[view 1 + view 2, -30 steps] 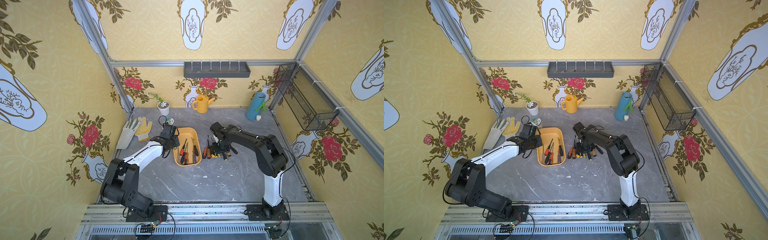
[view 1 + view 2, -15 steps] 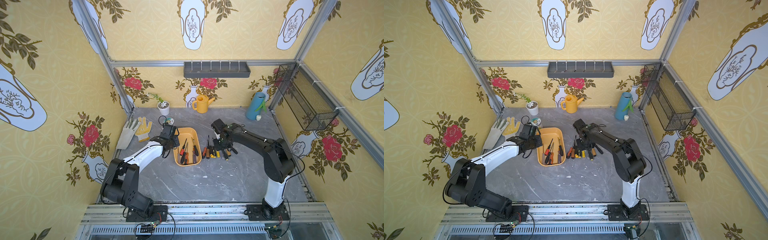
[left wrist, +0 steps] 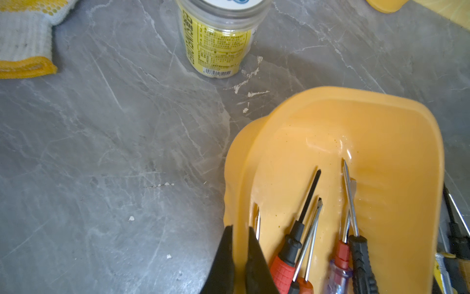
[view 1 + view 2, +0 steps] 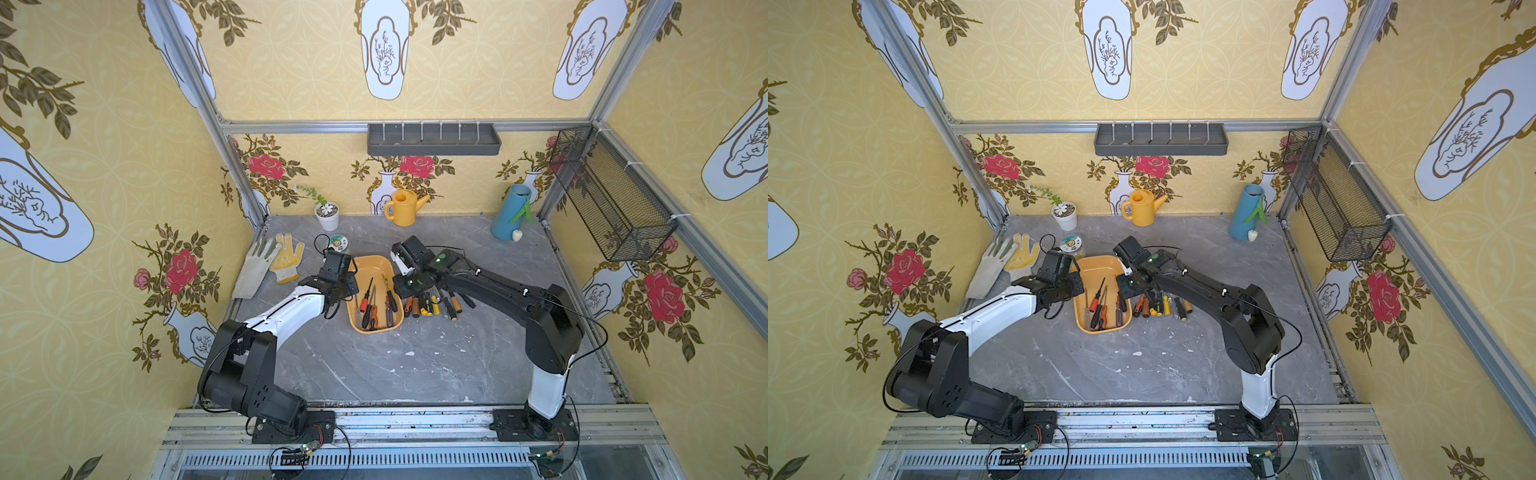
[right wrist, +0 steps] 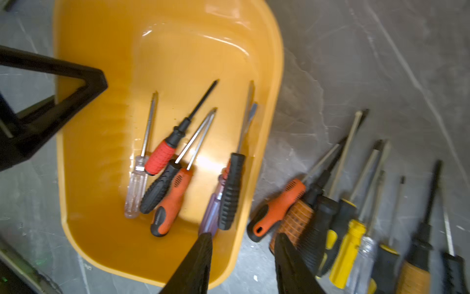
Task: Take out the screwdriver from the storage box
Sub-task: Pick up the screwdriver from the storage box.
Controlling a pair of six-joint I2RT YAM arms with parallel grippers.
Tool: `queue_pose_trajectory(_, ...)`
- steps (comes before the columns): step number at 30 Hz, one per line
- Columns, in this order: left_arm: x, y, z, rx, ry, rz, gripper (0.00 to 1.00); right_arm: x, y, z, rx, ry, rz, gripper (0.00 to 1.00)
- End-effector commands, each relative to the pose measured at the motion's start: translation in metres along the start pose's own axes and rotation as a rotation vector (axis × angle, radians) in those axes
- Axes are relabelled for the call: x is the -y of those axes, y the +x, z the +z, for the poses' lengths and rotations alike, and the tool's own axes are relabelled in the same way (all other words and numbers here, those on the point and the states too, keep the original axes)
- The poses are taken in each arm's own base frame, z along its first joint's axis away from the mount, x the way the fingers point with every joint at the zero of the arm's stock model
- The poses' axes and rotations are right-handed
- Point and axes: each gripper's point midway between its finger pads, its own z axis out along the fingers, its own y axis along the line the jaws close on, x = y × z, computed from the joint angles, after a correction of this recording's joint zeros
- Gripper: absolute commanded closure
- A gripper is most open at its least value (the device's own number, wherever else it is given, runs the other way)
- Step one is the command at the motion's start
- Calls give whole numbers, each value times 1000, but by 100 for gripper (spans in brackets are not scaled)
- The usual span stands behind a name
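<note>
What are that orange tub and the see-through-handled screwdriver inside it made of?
The storage box looks like smooth, glossy moulded plastic: bright highlights, rounded corners. The clear-handled screwdriver seems to have a transparent plastic handle and a shiny bare metal shaft.

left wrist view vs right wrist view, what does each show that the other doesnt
Only the left wrist view: the yellow-labelled jar and a glove cuff.
Only the right wrist view: the right gripper, open, and the orange-handled screwdriver lying on the table beside the box.
Both: the storage box, the left gripper on its rim, and the screwdrivers inside, such as the red-handled screwdriver.
</note>
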Motion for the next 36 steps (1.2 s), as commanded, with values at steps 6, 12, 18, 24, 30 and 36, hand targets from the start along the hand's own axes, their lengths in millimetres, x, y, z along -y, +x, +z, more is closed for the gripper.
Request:
queue_pose_trajectory(6, 12, -14, -3, 59, 57, -41, 100, -50, 5, 30, -42, -160, 17, 57)
queue_pose_trajectory(12, 11, -15, -2, 62, 54, -41, 100, -56, 19, 55, -104, -170, 78, 58)
queue_pose_trajectory(18, 11, -16, -5, 72, 54, -40, 100, -53, 28, 75, -129, -161, 137, 60)
queue_pose_trajectory(24, 11, -17, -7, 75, 56, -39, 100, -59, 32, 87, -142, -170, 138, 61)
queue_pose_trajectory(30, 11, -17, -7, 75, 55, -39, 100, -46, 39, 97, -181, -83, 130, 66)
queue_pose_trajectory(36, 10, -16, -5, 73, 49, -34, 100, -34, 40, 94, -175, -17, 134, 70)
